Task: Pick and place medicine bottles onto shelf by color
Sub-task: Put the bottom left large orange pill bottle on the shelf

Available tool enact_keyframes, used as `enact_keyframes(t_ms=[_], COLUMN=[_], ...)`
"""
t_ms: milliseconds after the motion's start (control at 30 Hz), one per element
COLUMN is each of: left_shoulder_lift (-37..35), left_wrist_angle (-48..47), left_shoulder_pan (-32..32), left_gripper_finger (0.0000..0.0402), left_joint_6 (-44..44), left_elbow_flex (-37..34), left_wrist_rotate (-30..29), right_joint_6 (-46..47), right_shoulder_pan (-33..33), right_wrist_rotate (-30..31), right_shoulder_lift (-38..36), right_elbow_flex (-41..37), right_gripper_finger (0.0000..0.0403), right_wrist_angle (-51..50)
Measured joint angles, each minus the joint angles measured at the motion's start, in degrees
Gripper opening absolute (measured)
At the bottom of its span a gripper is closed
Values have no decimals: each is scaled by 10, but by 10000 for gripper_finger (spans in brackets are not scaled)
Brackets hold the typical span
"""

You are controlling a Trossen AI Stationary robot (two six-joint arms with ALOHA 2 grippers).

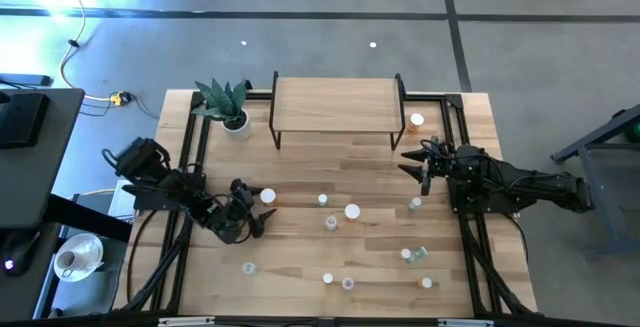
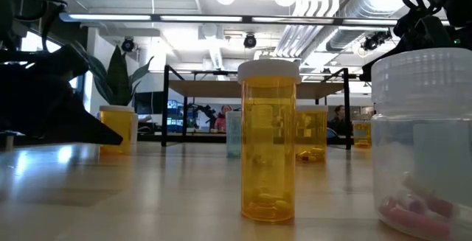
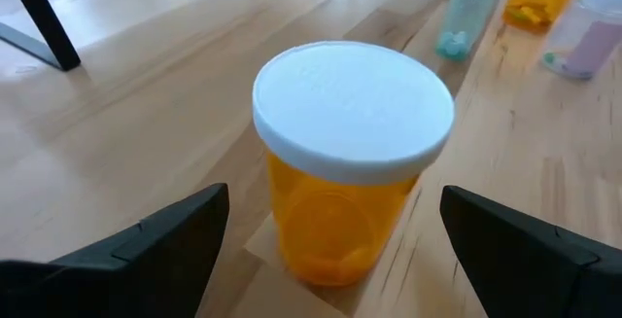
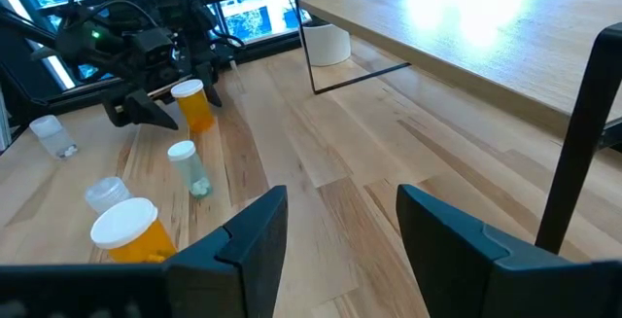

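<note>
Left hand: fingers spread wide, one on each side of an orange bottle, not touching it. That bottle stands upright on the desk, long axis vertical, white cap up, at the left-centre of the top. Bare wood shows on both sides between bottle and fingers in the left wrist view.

Right hand: fingers partly apart, holding nothing, hovering just off the right front leg of the shelf. Another orange bottle stands close by, beside the shelf's right end.

Shelf: long axis runs left to right along the far edge of the desk; its board carries no bottles. The plant sits just beside its left end.

Other bottles: scattered upright over the middle and near half of the desk, some of them close together; a larger orange one is at centre, a pale green one toward the right. Open wood lies between this scatter and the shelf's front edge.
</note>
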Motion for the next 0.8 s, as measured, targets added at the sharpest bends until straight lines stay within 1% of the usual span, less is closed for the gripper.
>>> enact_keyframes(t_ms=[133, 500, 800], left_shoulder_lift=[0, 0, 0], left_wrist_angle=[0, 10, 14], left_shoulder_pan=[7, 20, 20], left_gripper_finger=[354, 257, 204], left_joint_6=[7, 9, 10], left_elbow_flex=[4, 5, 5], left_wrist_rotate=[-3, 7, 6], right_joint_6=[0, 0, 0], right_shoulder_pan=[0, 0, 0], right_wrist_rotate=[0, 0, 0], right_shoulder_lift=[0, 0, 0], right_elbow_flex=[0, 0, 0], right_gripper_finger=[185, 185, 185], right_wrist_angle=[0, 0, 0])
